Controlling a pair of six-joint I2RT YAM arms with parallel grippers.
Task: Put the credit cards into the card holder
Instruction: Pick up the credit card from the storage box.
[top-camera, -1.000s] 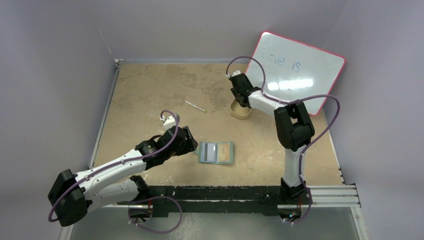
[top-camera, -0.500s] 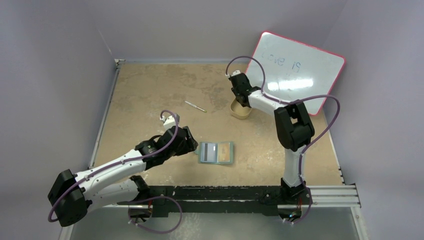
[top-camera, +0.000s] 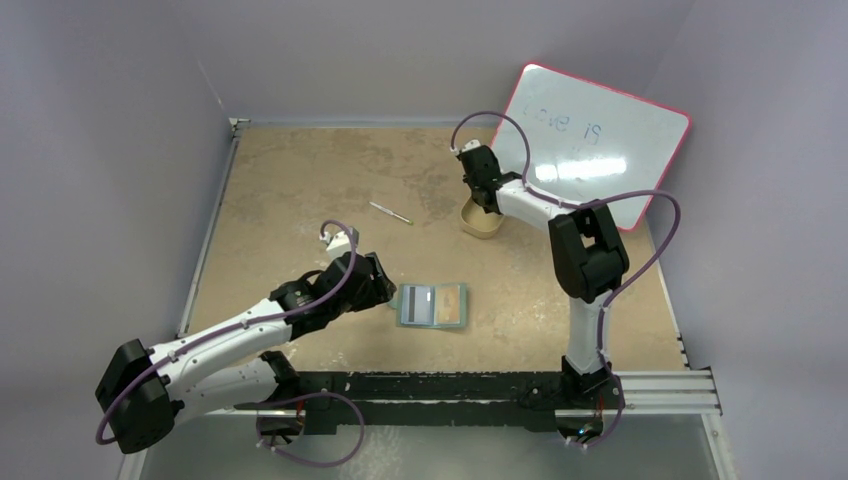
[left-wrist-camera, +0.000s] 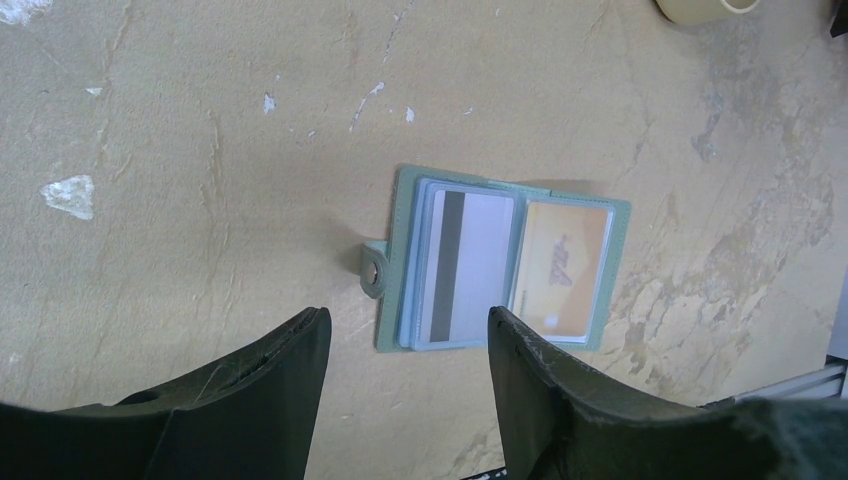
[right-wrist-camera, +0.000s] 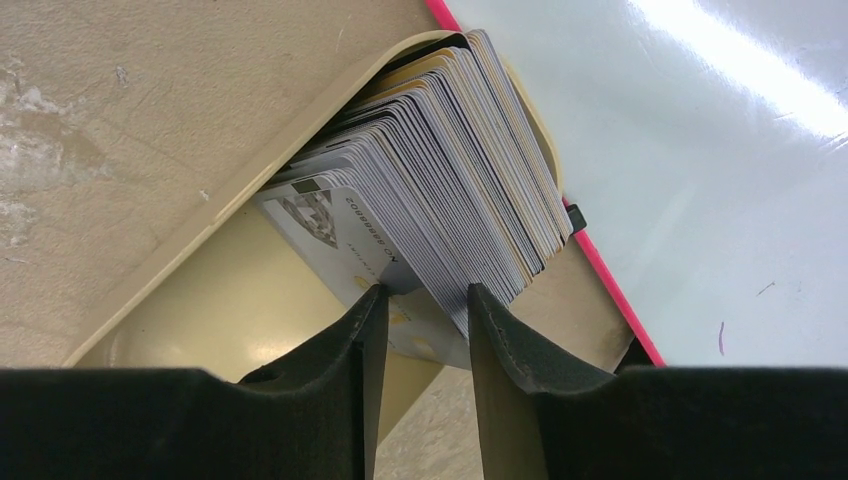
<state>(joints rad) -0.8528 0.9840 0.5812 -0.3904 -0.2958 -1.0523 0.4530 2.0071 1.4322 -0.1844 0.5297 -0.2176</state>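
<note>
The credit cards (right-wrist-camera: 440, 170) stand as a thick stack on edge in a beige oval tray (right-wrist-camera: 250, 170), front card greyish-white. My right gripper (right-wrist-camera: 422, 298) is over the tray (top-camera: 480, 228), narrowly open, its fingertips (right-wrist-camera: 372, 305) at the stack's near corner with the front few cards between them. In the top view the right gripper (top-camera: 484, 205) hides the cards. The card holder (left-wrist-camera: 500, 262) lies open on the table (top-camera: 432, 305), grey-green, holding a white card with a dark band and an orange card. My left gripper (left-wrist-camera: 405, 325) is open and empty just left of it (top-camera: 385, 290).
A pink-edged whiteboard (top-camera: 600, 140) leans behind the tray, close to the right gripper, and shows in the right wrist view (right-wrist-camera: 700, 150). A thin pen (top-camera: 391, 212) lies mid-table. Grey walls enclose the table; a metal rail (top-camera: 650, 385) runs along the near edge.
The right wrist has stayed still over the tray. The left arm and the card holder have not moved.
</note>
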